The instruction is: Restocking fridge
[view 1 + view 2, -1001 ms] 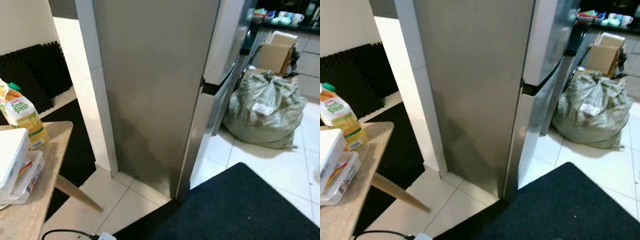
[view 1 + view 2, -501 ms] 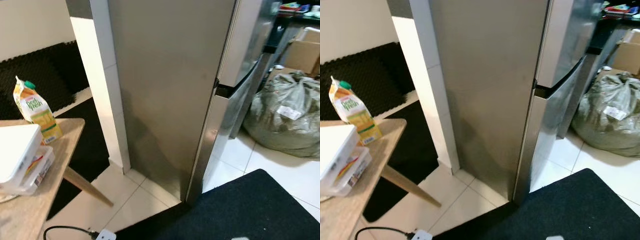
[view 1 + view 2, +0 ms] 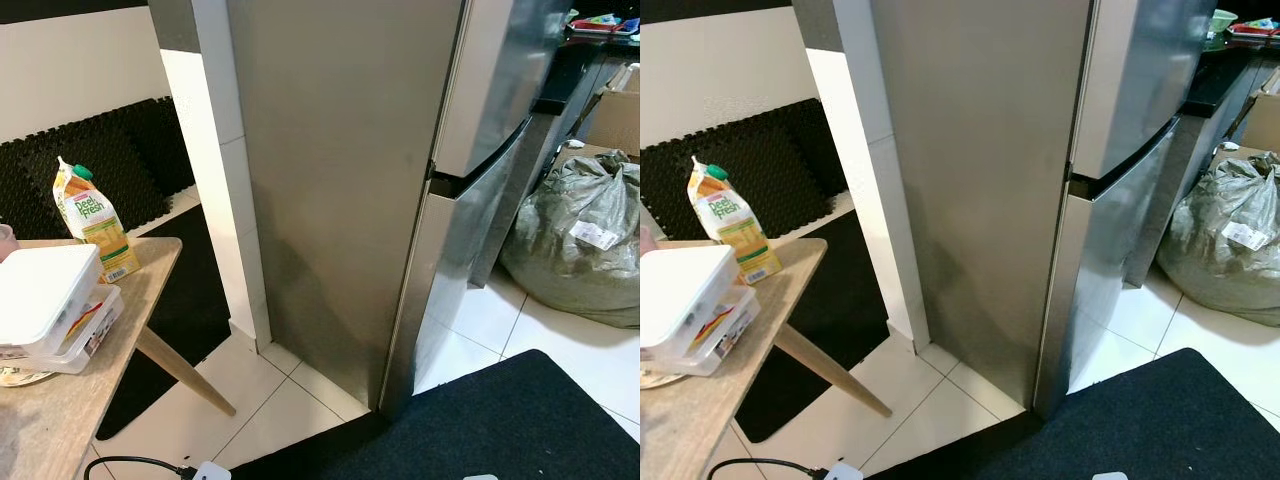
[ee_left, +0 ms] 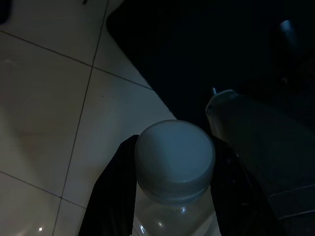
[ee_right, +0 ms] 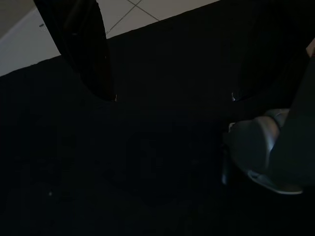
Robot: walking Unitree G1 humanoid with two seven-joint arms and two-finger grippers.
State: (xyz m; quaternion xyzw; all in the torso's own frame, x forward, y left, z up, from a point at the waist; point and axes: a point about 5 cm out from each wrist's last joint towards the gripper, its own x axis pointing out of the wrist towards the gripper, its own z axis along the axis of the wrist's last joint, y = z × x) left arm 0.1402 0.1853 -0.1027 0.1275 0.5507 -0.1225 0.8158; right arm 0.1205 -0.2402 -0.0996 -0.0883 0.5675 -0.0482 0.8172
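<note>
The stainless-steel fridge (image 3: 350, 180) stands straight ahead with its side panel facing me. Its upper door (image 3: 500, 80) and lower door (image 3: 460, 260) are closed. In the left wrist view my left gripper (image 4: 173, 196) is shut on a clear bottle (image 4: 174, 152) with a pale cap, held over floor tiles and the dark mat. My right gripper (image 5: 173, 97) hangs open over the black mat with nothing between its fingers. A juice carton (image 3: 95, 220) stands on the wooden table (image 3: 60, 420) at the left, beside stacked white food boxes (image 3: 45, 310).
A white pillar (image 3: 225, 170) adjoins the fridge's left side. A black mat (image 3: 520, 420) covers the floor at the front right. A stuffed grey-green sack (image 3: 590, 235) lies beyond the fridge doors. A cable and plug (image 3: 200, 470) lie on the tiles near the table leg.
The camera has swung, so the fridge, table and carton have slid rightwards in the picture and the sack sits at the right edge. Nothing has moved by itself.
</note>
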